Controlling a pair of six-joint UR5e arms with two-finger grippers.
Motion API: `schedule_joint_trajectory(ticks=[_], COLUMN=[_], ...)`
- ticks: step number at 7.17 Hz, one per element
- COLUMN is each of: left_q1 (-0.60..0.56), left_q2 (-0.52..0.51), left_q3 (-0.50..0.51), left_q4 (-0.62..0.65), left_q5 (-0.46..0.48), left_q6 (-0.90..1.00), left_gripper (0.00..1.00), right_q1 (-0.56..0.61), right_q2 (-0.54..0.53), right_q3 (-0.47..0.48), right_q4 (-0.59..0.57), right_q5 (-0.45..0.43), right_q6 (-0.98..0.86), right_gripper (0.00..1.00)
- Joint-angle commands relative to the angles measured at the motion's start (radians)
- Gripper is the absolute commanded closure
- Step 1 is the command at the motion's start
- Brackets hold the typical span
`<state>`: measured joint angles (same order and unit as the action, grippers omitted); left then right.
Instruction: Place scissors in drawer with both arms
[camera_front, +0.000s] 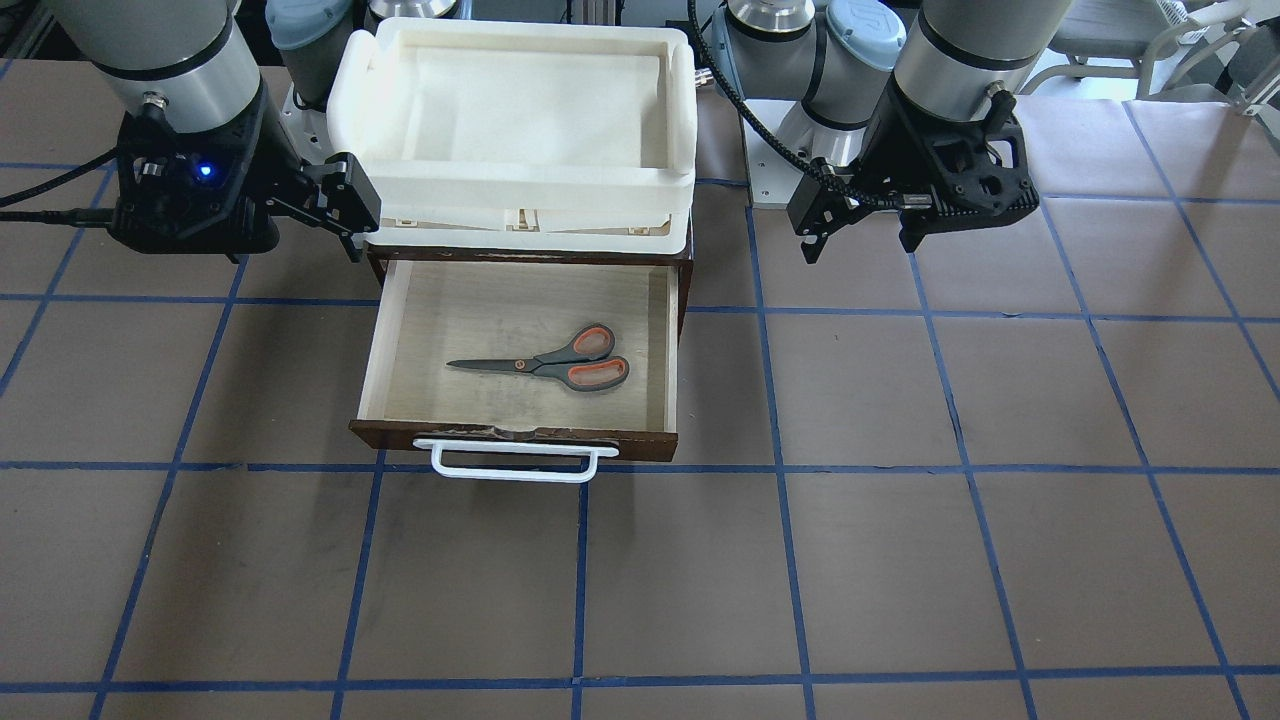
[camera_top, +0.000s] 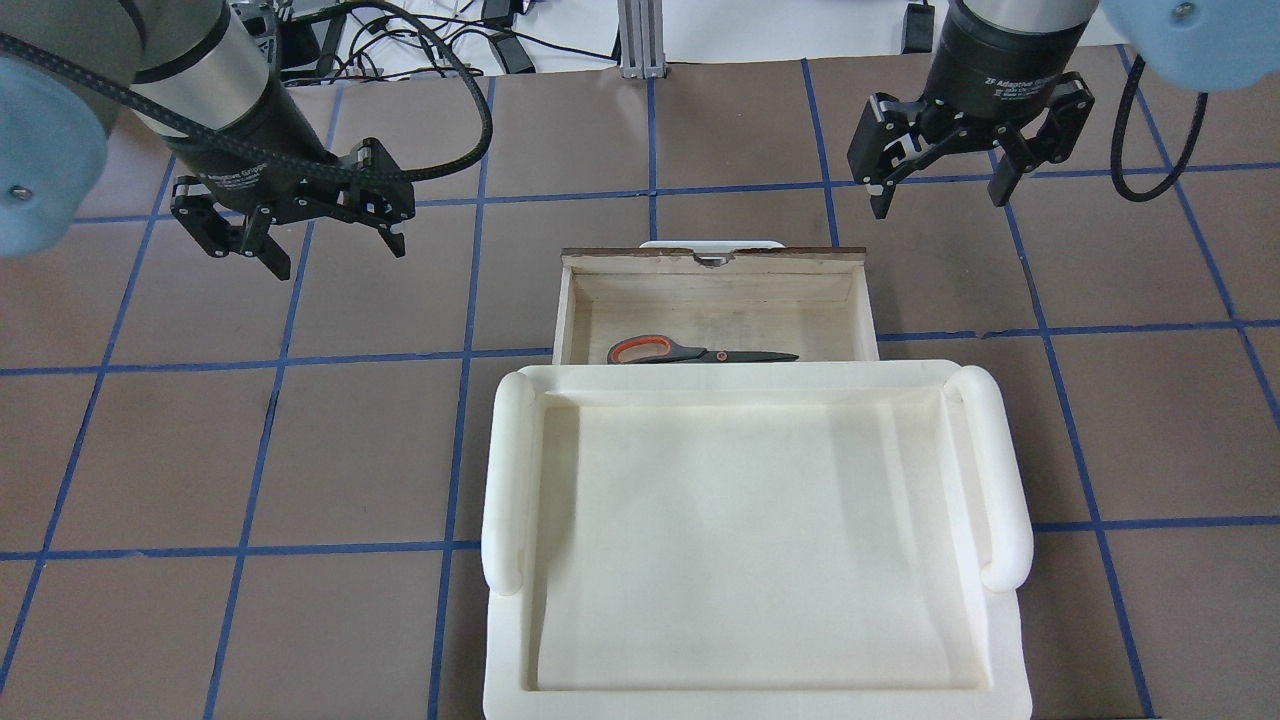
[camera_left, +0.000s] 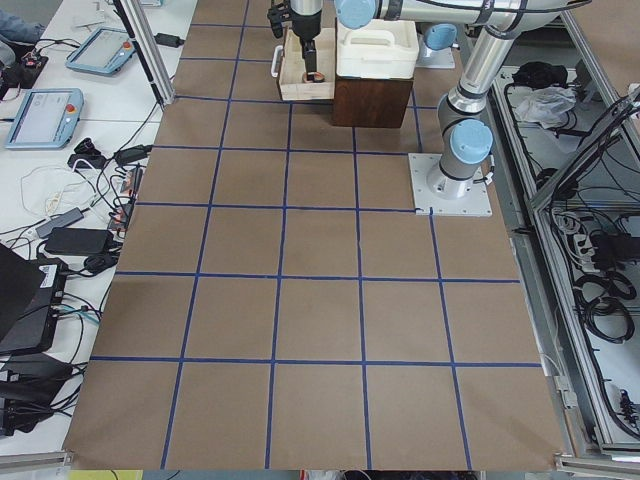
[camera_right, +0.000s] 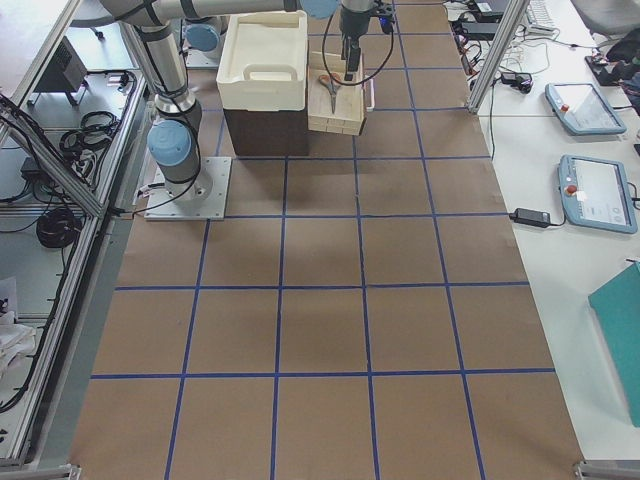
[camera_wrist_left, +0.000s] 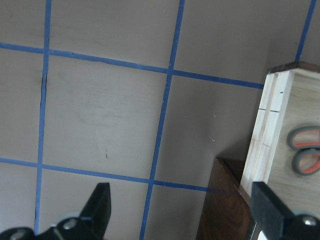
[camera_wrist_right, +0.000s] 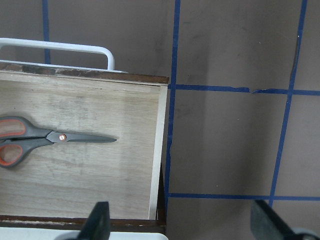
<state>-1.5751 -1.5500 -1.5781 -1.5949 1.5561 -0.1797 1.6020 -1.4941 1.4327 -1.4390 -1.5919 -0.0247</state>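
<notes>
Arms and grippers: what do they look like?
Both the left arm and right arm: silver-grey tubes, light blue joint caps. The left gripper and right gripper: black, two-fingered, white lettering on the collars. A black braided cable runs along the left arm; a blue light glows on the right gripper.

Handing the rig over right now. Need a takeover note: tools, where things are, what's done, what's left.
Left tool: open, empty, hanging above the table beside the drawer's left side.
Right tool: open, empty, above the table off the drawer's right side.
Scissors: lying flat and closed on the floor of the drawer, touching neither tool.
Drawer: pulled out, white handle facing away from the robot; white foam tray sits on the cabinet above it.
Done: scissors are in the drawer and released.
Left: probably nothing for the placement itself; if a closed drawer is wanted, it has not been pushed in.
</notes>
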Motion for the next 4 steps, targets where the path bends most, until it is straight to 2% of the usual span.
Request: schedule_joint_trajectory(ticks=[1, 4], left_q1=[-0.005, -0.005], left_q2=[-0.004, 0.004], left_q3=[0.001, 0.0], left_q4=[0.001, 0.001], left_q5=[-0.001, -0.001], left_q6=[0.009, 0.014], left_gripper=[0.0, 0.0], right_q1=[-0.001, -0.001], right_q2=[0.0, 0.0], right_q3=[0.0, 0.0], right_q4=[-0.001, -0.003], right_q5=[0.0, 0.0], right_q6=[-0.001, -0.004], right_gripper=[0.0, 0.0])
